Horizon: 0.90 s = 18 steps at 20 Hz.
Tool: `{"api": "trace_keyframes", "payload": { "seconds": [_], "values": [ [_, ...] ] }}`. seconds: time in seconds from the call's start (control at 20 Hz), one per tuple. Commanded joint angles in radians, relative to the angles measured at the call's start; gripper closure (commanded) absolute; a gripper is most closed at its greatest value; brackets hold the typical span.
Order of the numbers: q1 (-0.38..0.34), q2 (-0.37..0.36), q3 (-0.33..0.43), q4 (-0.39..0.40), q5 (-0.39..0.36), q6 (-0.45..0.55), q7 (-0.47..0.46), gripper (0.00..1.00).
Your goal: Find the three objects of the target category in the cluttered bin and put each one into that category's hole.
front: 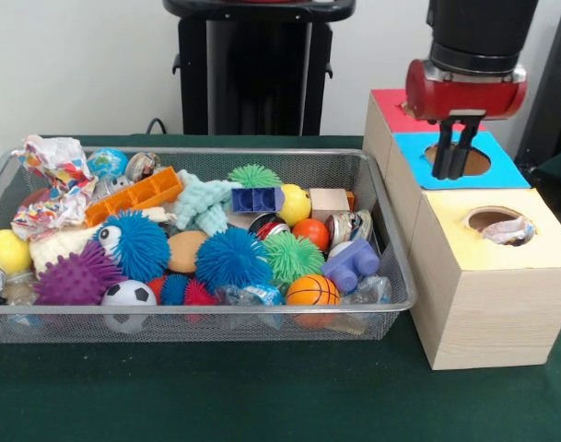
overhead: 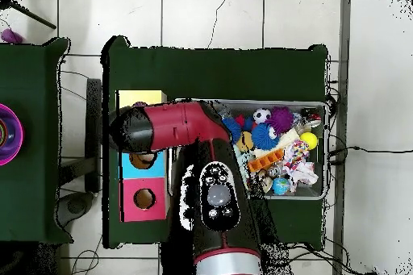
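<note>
Your gripper point(front: 456, 164) hung over the blue-topped box point(front: 501, 166), its two dark fingers point(front: 444, 152) pressed close together with nothing visible between them, their tips at the rim of that box's round hole point(front: 460, 161). From the hole, the red-topped box point(front: 391, 109) lay at about eleven o'clock and the yellow-topped box point(front: 487, 276) at about five o'clock; something crumpled and pale point(front: 510, 230) sat in the yellow box's hole.

At nine o'clock from the boxes you had the wire mesh bin point(front: 197, 318) on the green worktop point(front: 262, 396), and it was full: a basketball-patterned ball point(front: 312, 290) and a small soccer ball point(front: 128, 295) along the near side, a blue spiky ball point(front: 232, 258) and a green one point(front: 292, 255) mid-bin, a purple spiky ball point(front: 77, 276) and a yellow ball point(front: 5, 250) toward nine o'clock, an orange block tray point(front: 134, 195) and crumpled patterned paper point(front: 54, 180) toward ten o'clock, a lilac toy brick point(front: 352, 264) toward three o'clock.

In the overhead view the red arm point(overhead: 173, 127) crossed above the boxes point(overhead: 143, 199) and hid most of the yellow one.
</note>
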Motion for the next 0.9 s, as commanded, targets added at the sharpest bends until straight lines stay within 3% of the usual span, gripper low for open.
{"api": "trace_keyframes", "payload": {
  "seconds": [0.05,0.45,0.9],
  "values": [
    [-0.112,-0.001,0.081,0.085,-0.003,0.053,-0.080,1.00],
    [-0.093,-0.036,0.086,0.095,-0.005,0.095,-0.028,1.00],
    [-0.033,0.020,0.078,0.057,0.011,0.053,0.065,1.00]
  ]
}}
